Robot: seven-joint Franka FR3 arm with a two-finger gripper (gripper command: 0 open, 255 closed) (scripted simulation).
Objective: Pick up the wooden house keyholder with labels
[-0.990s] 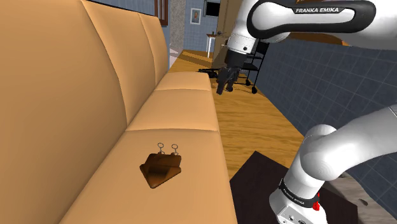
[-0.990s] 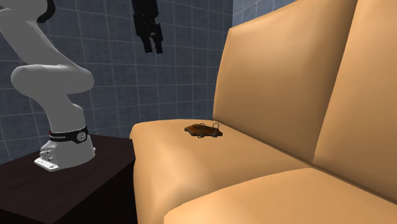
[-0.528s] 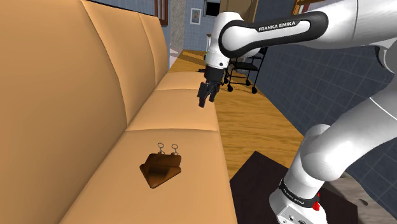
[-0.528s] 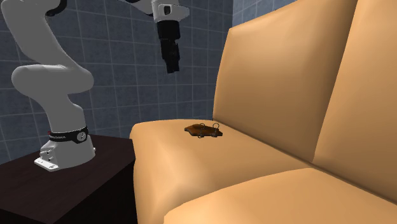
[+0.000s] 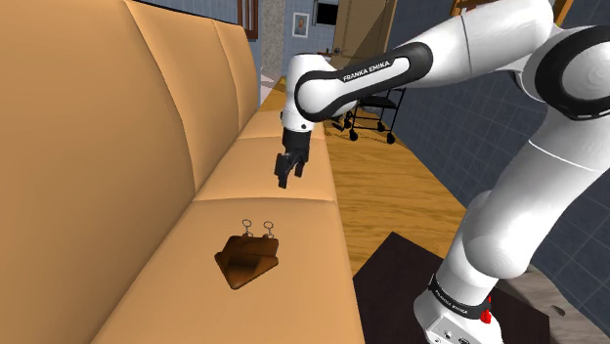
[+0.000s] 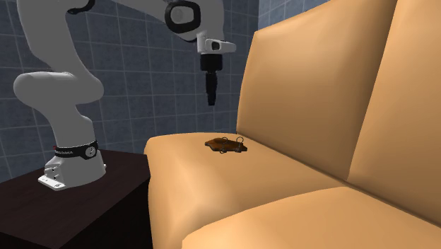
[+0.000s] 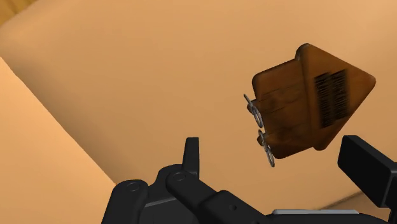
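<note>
The keyholder (image 5: 249, 259) is a small brown house-shaped wooden piece lying flat on the tan sofa seat (image 5: 293, 166), with two metal rings at one edge. In the second exterior view the keyholder (image 6: 226, 145) rests near the backrest. My black gripper (image 5: 286, 178) hangs in the air above the seat, beyond the keyholder and apart from it. Seen from the other side, the gripper (image 6: 210, 99) points downward, well above the keyholder. In the wrist view the gripper (image 7: 278, 162) is open, and the keyholder (image 7: 308, 105), with dark label stripes, lies ahead nearer one finger (image 7: 366, 168).
The tall sofa backrest (image 5: 108, 117) rises along the shoulder view's left. A dark stand (image 6: 78, 205) carries the arm's base beside the sofa's end. A wooden floor (image 5: 391, 195) and a black wheeled frame (image 5: 376, 112) lie beyond, by a blue tiled wall (image 6: 120, 85).
The arm has swung down and toward the sofa, bringing the gripper from high over the floor to above the seat, closer to the keyholder. The keyholder has not moved.
</note>
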